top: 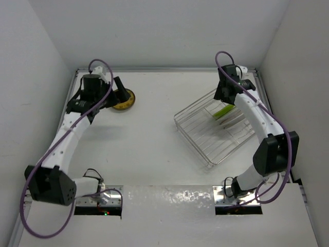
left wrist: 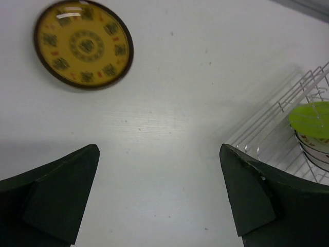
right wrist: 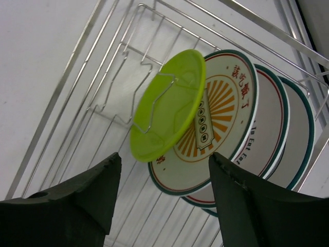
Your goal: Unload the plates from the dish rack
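just beyond right pincer (right wrist: 164, 159): green plate (right wrist: 169, 100)

My arms (top: 67, 138) are white with black joints, purple cables (top: 21, 206) looping along them; my fingers (left wrist: 56, 200) are matte black wedges.

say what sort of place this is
Probably a robot test booth, not a kitchen: white walls box in a white table, left arm and right arm mounted at its edge, rack and plates as props.
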Available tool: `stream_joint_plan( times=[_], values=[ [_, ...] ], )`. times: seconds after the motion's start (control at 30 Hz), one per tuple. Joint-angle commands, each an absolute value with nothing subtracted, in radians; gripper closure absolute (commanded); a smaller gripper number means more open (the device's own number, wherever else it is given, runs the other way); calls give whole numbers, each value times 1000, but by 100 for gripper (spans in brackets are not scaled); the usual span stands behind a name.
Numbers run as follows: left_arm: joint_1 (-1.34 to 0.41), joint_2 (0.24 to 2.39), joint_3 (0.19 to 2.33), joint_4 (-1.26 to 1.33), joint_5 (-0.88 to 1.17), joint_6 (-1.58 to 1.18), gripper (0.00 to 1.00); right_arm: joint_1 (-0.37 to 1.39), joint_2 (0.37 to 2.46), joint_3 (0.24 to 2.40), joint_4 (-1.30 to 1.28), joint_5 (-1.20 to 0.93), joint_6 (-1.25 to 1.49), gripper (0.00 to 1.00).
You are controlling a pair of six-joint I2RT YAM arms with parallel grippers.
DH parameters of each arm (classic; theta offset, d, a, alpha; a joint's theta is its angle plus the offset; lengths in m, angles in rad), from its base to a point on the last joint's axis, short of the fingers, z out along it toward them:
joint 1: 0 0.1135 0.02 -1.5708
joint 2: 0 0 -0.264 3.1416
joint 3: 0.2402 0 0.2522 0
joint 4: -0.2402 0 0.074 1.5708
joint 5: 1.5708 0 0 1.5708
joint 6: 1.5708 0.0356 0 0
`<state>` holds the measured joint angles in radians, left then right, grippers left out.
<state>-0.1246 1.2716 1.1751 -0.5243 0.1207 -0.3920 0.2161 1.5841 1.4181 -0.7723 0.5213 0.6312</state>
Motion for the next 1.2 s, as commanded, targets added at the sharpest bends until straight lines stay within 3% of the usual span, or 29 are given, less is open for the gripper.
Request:
stream_joint_plan(
  times=[0.0, 0.17, 0.4, 0.6, 0.73, 0.87, 1.17],
  values=[
    [-123, 1152, 1096, -534, 15, -282, 0, 201, 1620, 1416, -724, 583, 692, 35],
    [-121, 1133, 947, -489, -11, -272, 0, 195, 1680, 1427, -704, 609, 730, 39],
    [-121, 1114, 942, -489, -6, -261, 0, 189, 1784, 1454, -738, 624, 776, 52],
    [-121, 1114, 942, -489, -6, -258, 0, 190, 1744, 1373, -690, 650, 828, 79],
    [-121, 1112, 942, -489, -6, -259, 0, 190, 1712, 1381, -693, 673, 854, 89],
    [-121, 1114, 942, -489, -6, -261, 0, 190, 1677, 1419, -719, 696, 867, 94],
    [-121, 1123, 1038, -482, 80, -307, 0, 190, 1583, 1583, -805, 709, 819, 96]
  ],
)
